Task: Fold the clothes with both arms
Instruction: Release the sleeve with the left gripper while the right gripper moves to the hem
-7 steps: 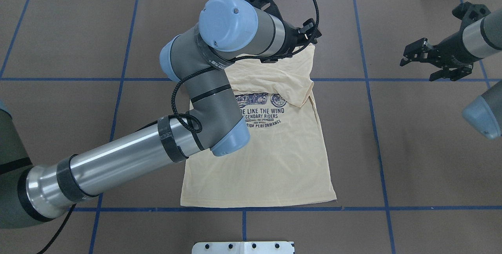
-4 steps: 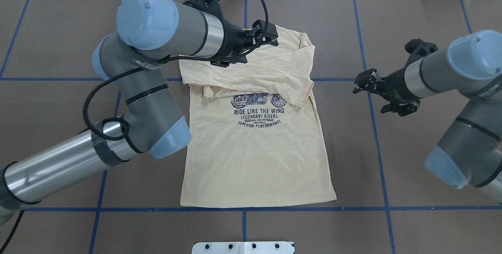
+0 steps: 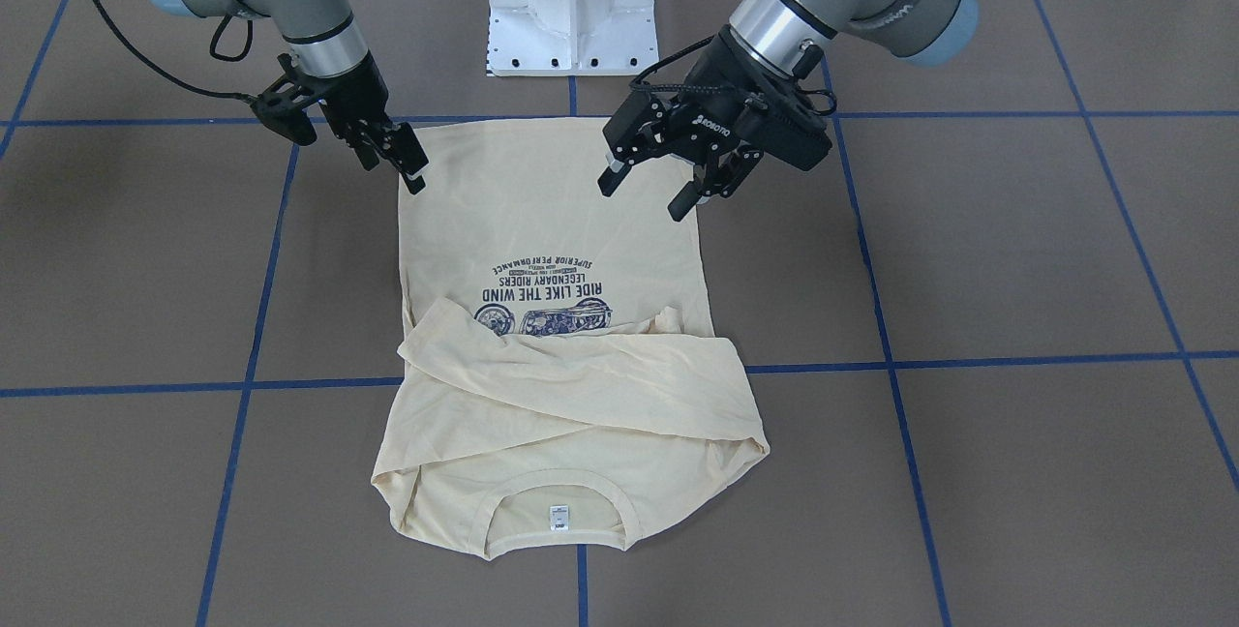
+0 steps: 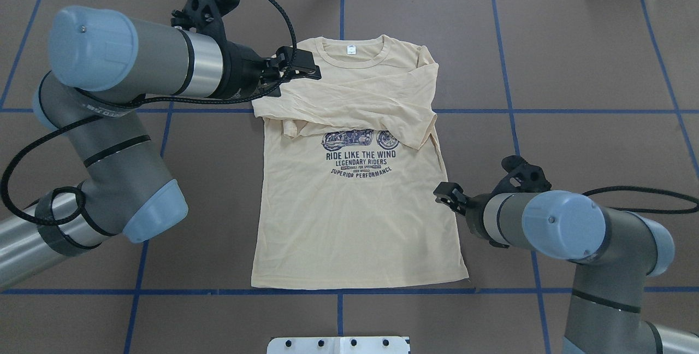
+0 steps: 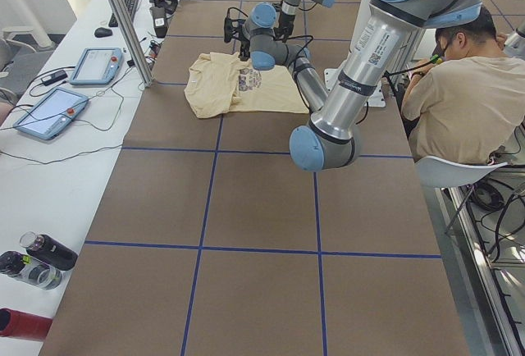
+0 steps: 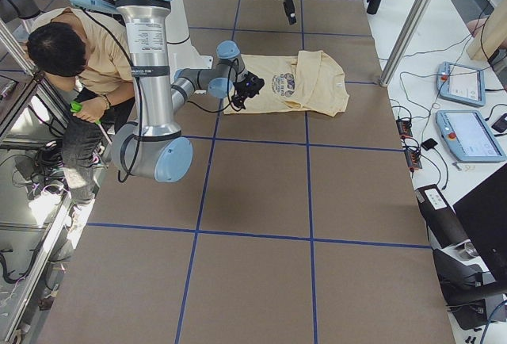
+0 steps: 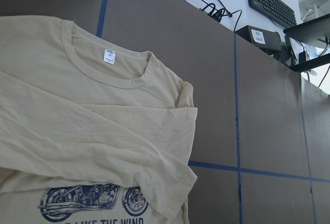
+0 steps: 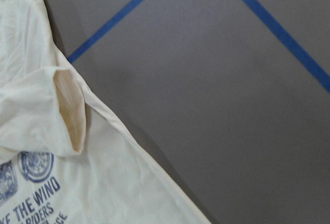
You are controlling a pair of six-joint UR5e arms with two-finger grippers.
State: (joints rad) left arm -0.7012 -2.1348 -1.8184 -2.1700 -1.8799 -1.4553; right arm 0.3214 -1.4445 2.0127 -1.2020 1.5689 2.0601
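— Pale cream-yellow, that long-sleeved T-shirt of thin fabric (image 4: 355,223): where does it lie?
— Flat on the brown bench (image 4: 573,70), front up. Its hem points toward the robot's white pedestal base (image 3: 571,8) and its collar is on the far side. The small white neck label (image 4: 351,48) shows inside the collar.
— And the sleeves?
— Both are folded in across the chest, one over the other. The sleeve on top covers the upper edge of the navy motorcycle print (image 4: 360,140), and the lettering below it is in plain view.
— Where is the black two-finger left gripper (image 3: 641,199)?
— Raised over the shirt and apart from the cloth, its jaws spread wide and holding nothing. Its wrist camera looks down on the collar and the crossed sleeves.
— And the black two-finger right gripper (image 3: 395,174)?
— It hangs above the bench just beside the shirt's side edge on the robot's right. Its jaws are fully open, with nothing between them. Its wrist camera shows that edge, a sleeve cuff and bare bench crossed by blue tape lines (image 4: 513,124).
— Anyone near?
— A person in a beige top (image 5: 459,102) sits behind the robot, head bent down.
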